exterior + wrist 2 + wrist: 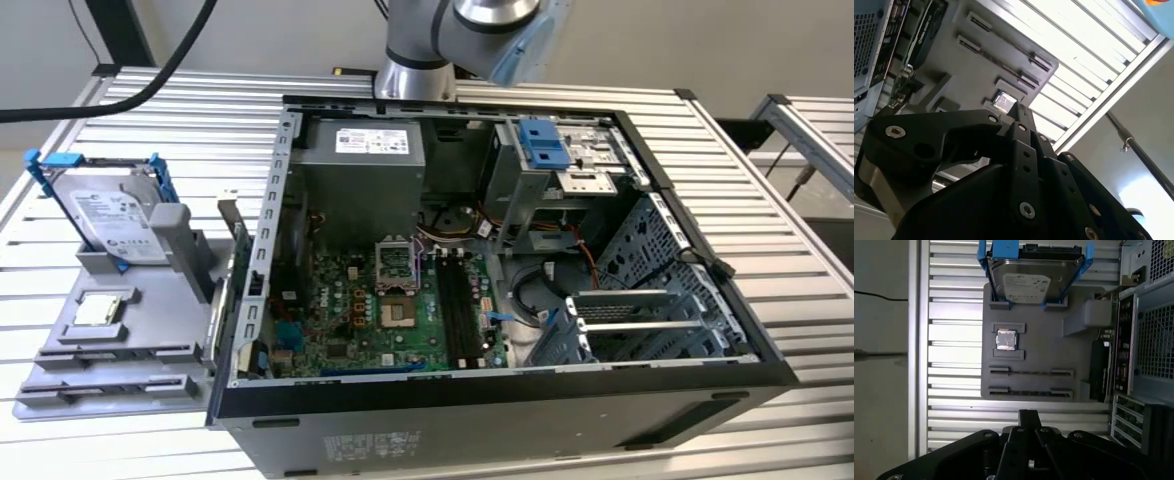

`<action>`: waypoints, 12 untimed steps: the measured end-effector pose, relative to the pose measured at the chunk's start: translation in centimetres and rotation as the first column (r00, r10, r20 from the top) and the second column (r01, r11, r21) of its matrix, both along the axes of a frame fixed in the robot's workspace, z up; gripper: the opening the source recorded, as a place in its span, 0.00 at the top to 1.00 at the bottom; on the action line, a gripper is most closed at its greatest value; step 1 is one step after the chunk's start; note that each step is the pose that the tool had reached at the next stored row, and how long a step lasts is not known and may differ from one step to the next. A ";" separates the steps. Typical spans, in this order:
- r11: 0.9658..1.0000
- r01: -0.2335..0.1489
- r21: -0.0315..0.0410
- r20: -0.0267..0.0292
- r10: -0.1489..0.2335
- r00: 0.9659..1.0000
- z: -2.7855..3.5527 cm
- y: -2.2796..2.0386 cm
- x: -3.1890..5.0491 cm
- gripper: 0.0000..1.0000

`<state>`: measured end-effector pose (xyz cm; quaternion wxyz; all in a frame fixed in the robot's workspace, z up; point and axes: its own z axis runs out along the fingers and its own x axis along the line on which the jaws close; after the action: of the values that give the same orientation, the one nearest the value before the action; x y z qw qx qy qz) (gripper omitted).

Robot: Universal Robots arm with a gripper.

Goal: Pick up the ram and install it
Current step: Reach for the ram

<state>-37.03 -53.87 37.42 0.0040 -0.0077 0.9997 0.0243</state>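
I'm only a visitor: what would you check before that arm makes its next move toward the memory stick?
1. Pincer free: ok, nothing seen in it.
2. Pincer open to grab: not ok, it is shut.
3. Ram found: cannot tell; the gray tray's two long slots show thin dark lines.
4. Motherboard's black slots reachable: ok, the case is open with nothing over them.
5. Hard drive and square chip aside: ok, both seated on the tray.
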 end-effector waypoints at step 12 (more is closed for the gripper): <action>1.000 0.001 0.000 0.000 -0.001 1.000 -0.01 -0.13 -0.01 1.00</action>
<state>-37.03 -54.00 37.41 0.0040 -0.0071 0.9997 0.0243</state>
